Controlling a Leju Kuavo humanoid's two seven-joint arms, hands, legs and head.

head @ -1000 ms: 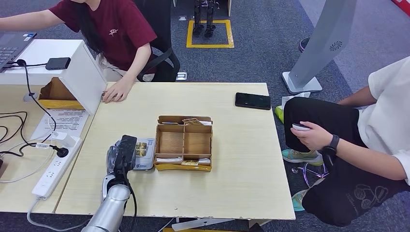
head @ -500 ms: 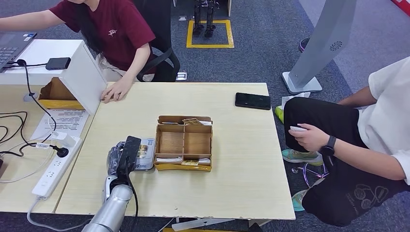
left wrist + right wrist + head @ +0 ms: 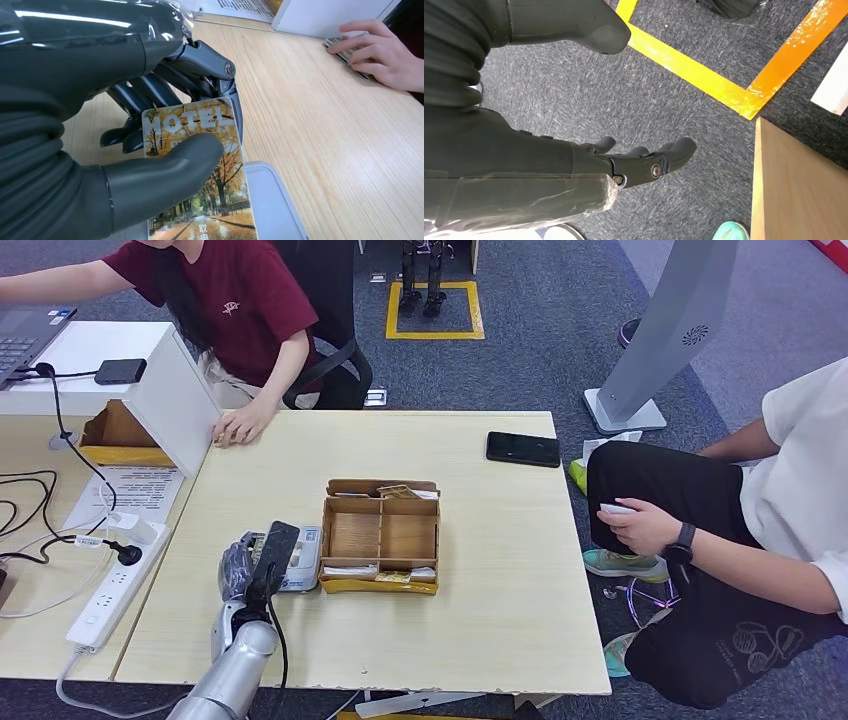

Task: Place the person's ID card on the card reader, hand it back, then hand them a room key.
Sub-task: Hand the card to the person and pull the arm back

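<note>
Left hand: the left hand sits over the near-left part of the worktop, thumb pressing a room key card against the fingers, so the card is pinched and held.
Room key card: printed with "HOTEL" and yellow autumn trees; it lies partly over the card reader, and I cannot tell whether it touches it.
Card reader: a pale grey flat unit on the worktop, just left of the wooden card box.
Wooden card box: an open divided tray near the middle of the worktop, with cards in its far and near slots.
Right hand: the right hand hangs beside the worktop above grey carpet, fingers loosely apart and holding nothing.
Person at far left: maroon shirt, a hand resting on the far-left worktop edge.
Person at right: seated, holding a small white object.
Phone: a black phone lies at the far right of the worktop.
</note>
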